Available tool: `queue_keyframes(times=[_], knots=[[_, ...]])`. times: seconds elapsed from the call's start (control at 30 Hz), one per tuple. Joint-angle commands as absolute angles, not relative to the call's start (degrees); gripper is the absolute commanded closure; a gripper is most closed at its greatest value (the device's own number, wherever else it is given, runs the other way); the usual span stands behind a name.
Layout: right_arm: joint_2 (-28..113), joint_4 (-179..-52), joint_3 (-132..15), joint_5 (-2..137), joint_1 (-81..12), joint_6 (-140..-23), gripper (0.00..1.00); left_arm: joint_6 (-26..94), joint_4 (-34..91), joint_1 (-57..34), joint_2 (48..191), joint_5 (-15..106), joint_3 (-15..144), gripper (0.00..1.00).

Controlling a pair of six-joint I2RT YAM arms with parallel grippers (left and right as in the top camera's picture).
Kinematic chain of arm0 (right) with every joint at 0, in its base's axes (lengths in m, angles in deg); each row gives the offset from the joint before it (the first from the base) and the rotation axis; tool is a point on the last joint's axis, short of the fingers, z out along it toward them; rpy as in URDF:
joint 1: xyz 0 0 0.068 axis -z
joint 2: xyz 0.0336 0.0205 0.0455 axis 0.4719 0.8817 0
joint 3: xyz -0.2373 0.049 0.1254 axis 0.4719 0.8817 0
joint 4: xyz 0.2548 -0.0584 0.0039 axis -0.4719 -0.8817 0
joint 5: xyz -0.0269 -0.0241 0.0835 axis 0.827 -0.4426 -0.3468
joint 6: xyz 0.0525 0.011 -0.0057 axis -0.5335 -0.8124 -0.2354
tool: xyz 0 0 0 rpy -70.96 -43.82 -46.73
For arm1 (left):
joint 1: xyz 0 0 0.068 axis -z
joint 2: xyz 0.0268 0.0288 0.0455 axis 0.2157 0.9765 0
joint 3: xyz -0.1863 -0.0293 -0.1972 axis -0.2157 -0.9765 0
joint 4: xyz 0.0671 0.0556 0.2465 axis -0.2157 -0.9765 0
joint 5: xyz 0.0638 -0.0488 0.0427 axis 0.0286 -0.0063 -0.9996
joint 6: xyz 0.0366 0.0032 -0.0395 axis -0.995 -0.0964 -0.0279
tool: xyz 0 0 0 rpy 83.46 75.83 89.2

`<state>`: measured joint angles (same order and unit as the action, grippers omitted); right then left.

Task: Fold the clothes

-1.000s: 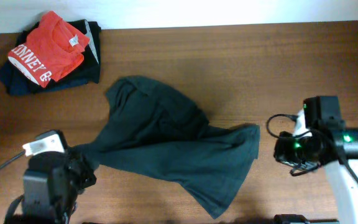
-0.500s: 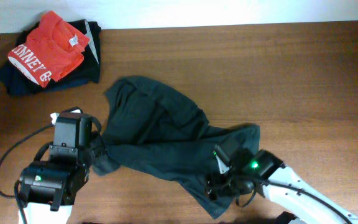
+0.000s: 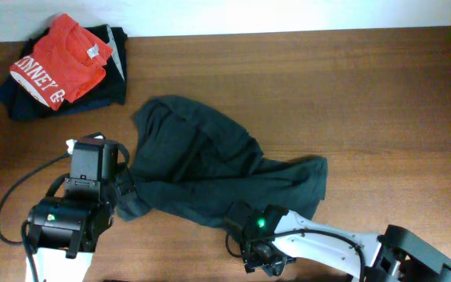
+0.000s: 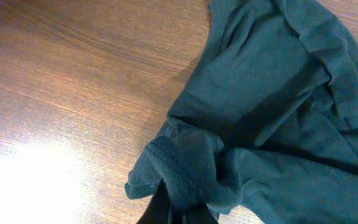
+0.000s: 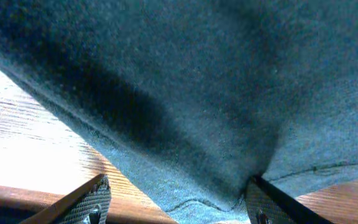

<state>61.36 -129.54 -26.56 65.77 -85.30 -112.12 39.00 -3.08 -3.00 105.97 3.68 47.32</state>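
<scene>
Heads up, your right claw (image 5: 176, 204) has just swung in to the T-shirt (image 3: 210, 168) hem and sits wide open, cloth sagging between its fingers, while your left claw (image 4: 169, 211) stays clamped on a bunched corner, so I'd say the fold's barely started.

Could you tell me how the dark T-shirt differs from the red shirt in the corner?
The dark T-shirt is dark green and shows no lettering; the red shirt has white letters. The dark T-shirt lies spread and rumpled on the table; the red shirt is folded on a pile of dark garments. The left gripper pinches a bunched edge of the dark T-shirt; nothing touches the red shirt.
</scene>
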Motion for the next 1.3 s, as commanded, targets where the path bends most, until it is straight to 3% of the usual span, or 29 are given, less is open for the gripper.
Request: queue_keyframes(times=[0.0, 0.1, 0.13, 0.2, 0.4, 0.57, 0.7, 0.83, 1.0, 1.13, 1.23, 1.27], knots=[[64.9, -126.0, -24.0, 65.2, -86.6, -113.1, 0.33, 38.1, -2.8, -3.1, 106.0, 3.7, 47.1, 0.99], [64.9, -125.6, -24.1, 65.8, -86.6, -113.8, 0.64, 38.1, -2.8, -3.1, 106.0, 3.6, 47.1, 0.99], [64.9, -125.7, -24.1, 66.3, -86.6, -114.9, 0.80, 38.1, -2.8, -3.1, 106.0, 3.6, 47.1, 0.99], [64.9, -126.0, -24.3, 66.3, -86.1, -114.9, 0.95, 38.1, -2.8, -3.1, 106.0, 3.7, 47.2, 0.99], [60.4, -137.3, -30.4, 71.7, -77.1, -114.6, 0.96, 38.0, -3.1, -3.1, 105.5, 3.7, 48.2, 1.00], [45.6, -157.2, -50.3, 74.1, -63.0, -101.1, 0.96, 38.0, -4.6, -3.1, 100.8, 3.6, 58.2, 0.99], [39.2, -165.0, -66.0, 74.7, -56.8, -94.8, 0.96, 38.1, -4.2, -3.1, 99.6, 4.8, 59.9, 0.99], [39.3, -160.4, -69.3, 76.5, -55.7, -94.6, 0.96, 37.7, -0.9, -3.1, 107.5, 10.1, 58.2, 0.99], [56.6, -140.5, -75.6, 76.5, -47.5, -90.0, 0.96, 33.4, 20.8, -3.6, 131.6, 16.1, 59.4, 1.00], [66.0, -152.4, -107.1, 70.1, -35.4, -83.2, 0.96, 27.3, 20.4, -9.2, 138.1, 17.2, 81.7, 1.00], [72.0, -167.3, -147.7, 66.9, -19.3, -79.1, 0.96, 21.6, 14.4, -14.3, 138.1, 18.0, 110.7, 1.00], [72.2, -168.6, -150.7, 65.1, -16.9, -79.1, 0.96, 20.7, 13.1, -15.3, 138.1, 18.3, 115.4, 0.99]])
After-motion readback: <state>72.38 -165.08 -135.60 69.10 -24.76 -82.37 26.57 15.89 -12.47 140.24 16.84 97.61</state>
